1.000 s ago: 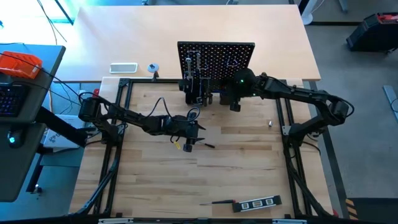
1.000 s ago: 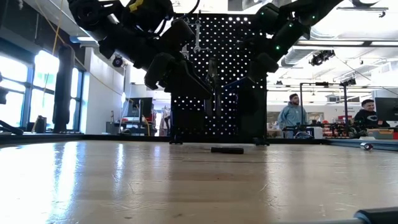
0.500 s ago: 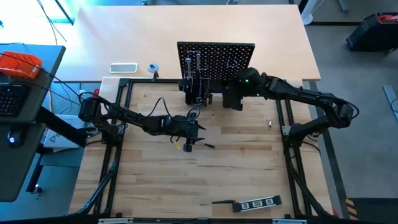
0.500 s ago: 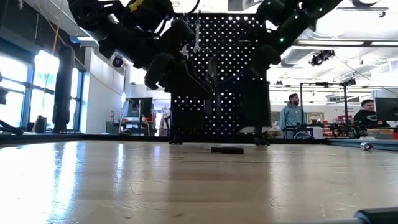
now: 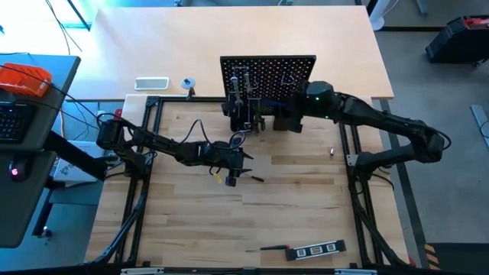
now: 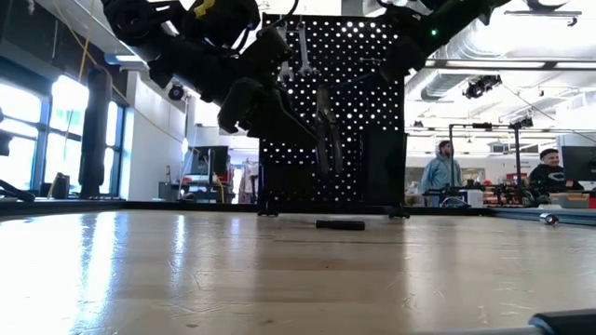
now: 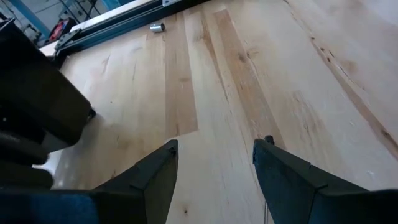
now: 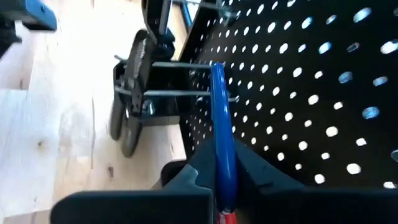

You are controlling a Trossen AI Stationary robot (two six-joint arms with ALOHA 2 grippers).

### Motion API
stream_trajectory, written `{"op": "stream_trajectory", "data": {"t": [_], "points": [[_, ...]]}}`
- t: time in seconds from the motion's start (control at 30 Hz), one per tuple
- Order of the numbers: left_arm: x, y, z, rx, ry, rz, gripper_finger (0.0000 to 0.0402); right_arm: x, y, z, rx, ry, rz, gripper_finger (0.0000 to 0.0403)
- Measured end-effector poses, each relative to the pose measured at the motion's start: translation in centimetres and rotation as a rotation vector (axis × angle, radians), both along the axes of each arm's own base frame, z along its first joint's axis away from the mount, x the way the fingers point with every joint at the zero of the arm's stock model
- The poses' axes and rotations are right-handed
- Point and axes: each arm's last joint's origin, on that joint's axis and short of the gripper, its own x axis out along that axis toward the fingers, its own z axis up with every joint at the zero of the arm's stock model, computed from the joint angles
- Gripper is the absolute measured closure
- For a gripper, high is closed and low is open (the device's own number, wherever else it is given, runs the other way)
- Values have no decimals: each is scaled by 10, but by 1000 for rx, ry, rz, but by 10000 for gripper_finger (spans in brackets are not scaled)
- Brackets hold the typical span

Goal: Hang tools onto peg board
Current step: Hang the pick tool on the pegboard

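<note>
Blue-handled hex key [image 8: 222, 149] pinched in right gripper [image 8: 219, 177] jaws at peg board [image 5: 267, 75]; pliers [image 8: 132, 106] hung (level [image 5: 315, 250] left on counter [image 5: 290, 206]); left gripper [image 7: 214, 165] spread, empty

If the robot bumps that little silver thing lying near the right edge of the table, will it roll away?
Probably yes. The small silver piece looks short and round like a tiny cylinder, so a nudge would likely send it rolling. It lies loose on the smooth wooden table with nothing touching it. It looks like metal, so probably stiff.
</note>
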Motion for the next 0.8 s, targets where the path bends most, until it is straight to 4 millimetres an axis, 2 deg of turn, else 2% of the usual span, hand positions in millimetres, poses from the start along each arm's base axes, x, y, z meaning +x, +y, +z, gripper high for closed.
{"op": "stream_trajectory", "data": {"t": [0.17, 0.5, 0.63, 0.8], "points": [[0, 0, 0, 0, 2, -1, 202, 0, 8, 7, -14, -38, 34, 393], [0, 0, 0, 1, -2, 1, 202, -36, 27, 56, -102, -287, 59, 393], [0, 0, 1, 1, -6, 2, 202, -45, 31, 79, -68, -351, 132, 393], [1, 0, 2, -15, -21, 11, 202, -51, 31, 111, -117, -365, 179, 393]]}}
